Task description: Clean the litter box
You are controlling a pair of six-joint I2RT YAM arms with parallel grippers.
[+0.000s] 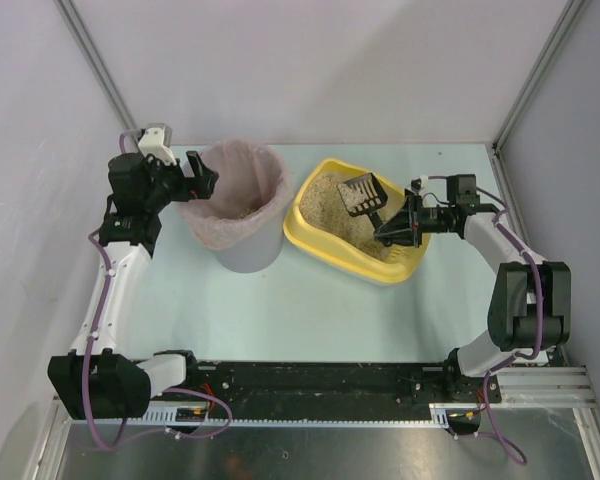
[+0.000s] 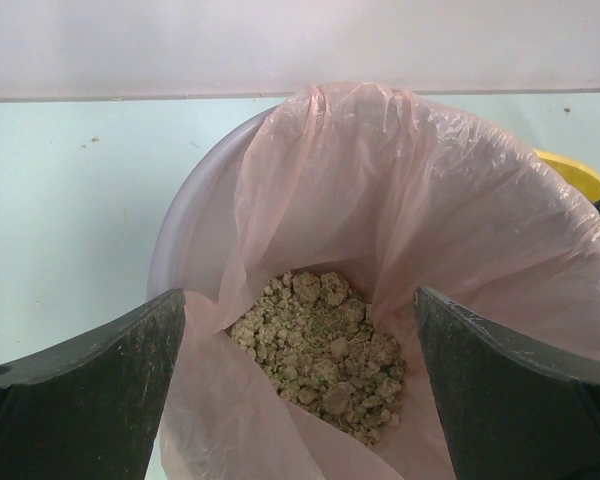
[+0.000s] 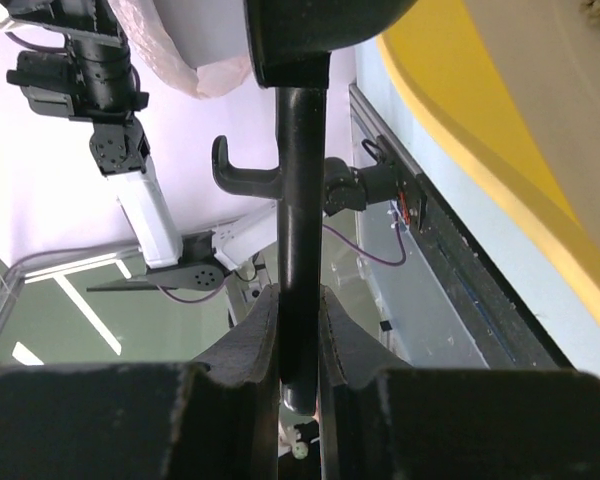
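Note:
The litter box is a shallow yellow tray with beige litter, right of centre on the table. A black slotted scoop lies over its far half, with some litter on its blade. My right gripper is shut on the scoop's handle, which runs straight up between the fingers. The tray's yellow rim fills that view's right side. My left gripper stands open at the left rim of the bin. In its wrist view the gripper has nothing between its fingers.
A grey round bin with a pink bag liner stands left of the tray, almost touching it. Clumps of litter lie at the bottom of the bag. Walls close the table at the back and both sides.

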